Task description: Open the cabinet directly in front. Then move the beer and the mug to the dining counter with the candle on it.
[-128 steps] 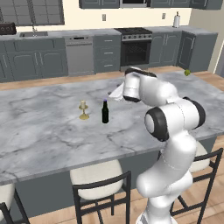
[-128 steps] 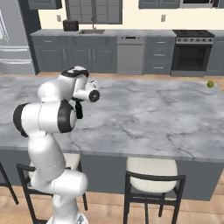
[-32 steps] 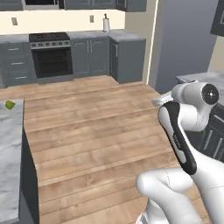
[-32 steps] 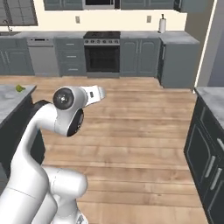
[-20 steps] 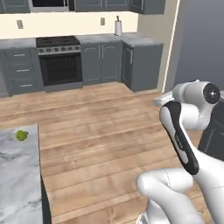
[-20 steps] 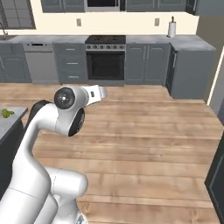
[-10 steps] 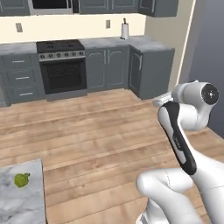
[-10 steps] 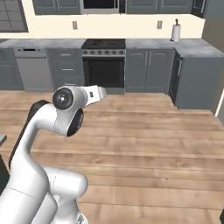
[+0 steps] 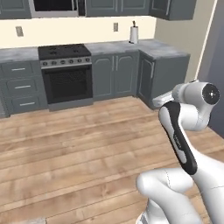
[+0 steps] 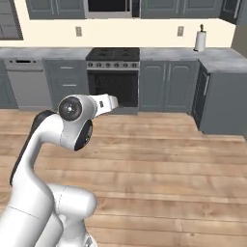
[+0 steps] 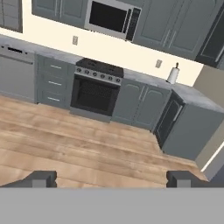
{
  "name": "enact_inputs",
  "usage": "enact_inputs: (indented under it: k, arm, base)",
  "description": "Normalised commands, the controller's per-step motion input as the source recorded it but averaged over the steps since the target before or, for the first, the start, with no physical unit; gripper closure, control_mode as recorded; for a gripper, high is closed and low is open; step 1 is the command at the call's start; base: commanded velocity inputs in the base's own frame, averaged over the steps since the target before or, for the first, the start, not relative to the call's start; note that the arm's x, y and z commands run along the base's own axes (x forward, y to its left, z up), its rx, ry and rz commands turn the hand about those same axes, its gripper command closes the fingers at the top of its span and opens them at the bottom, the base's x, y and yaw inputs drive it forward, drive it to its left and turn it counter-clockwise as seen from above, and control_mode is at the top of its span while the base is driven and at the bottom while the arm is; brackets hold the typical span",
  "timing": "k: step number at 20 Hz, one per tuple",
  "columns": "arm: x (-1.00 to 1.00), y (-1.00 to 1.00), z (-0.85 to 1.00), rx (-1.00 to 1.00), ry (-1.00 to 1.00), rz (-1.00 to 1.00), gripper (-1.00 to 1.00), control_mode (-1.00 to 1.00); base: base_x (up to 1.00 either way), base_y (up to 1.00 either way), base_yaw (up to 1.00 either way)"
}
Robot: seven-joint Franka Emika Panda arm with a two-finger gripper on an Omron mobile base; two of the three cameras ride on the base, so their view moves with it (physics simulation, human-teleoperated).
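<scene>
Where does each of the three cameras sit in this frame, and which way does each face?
Left base view: behind the arm to its left, facing the stove and wood floor; the white arm rises at lower right.
Right base view: behind the arm to its right, facing the same stove and the dishwasher; the arm rises at lower left.
Hand view: on the hand, looking along the open gripper toward the stove and microwave.
All share the stove and paper towel roll.

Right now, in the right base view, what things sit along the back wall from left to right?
Dishwasher → drawer cabinet → oven with stovetop → double-door base cabinet → paper towel roll on the corner counter.
</scene>
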Motion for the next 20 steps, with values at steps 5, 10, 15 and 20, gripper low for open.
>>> enact_inputs:
  k: [5, 10, 15, 20]
  arm:
    - [0.00, 0.00, 0.00, 0.00, 0.00, 0.00, -1.00, 1.00]
    - [0.00, 0.00, 0.00, 0.00, 0.00, 0.00, -1.00, 1.00]
    - [0.00, 0.00, 0.00, 0.00, 0.00, 0.00, -1.00, 1.00]
    - [0.00, 0.00, 0.00, 0.00, 0.00, 0.00, -1.00, 1.00]
  base:
    - [1.00, 0.26, 0.02]
    - [1.00, 0.37, 0.03]
    - [1.00, 0.42, 0.03]
    - [1.00, 0.88, 0.01]
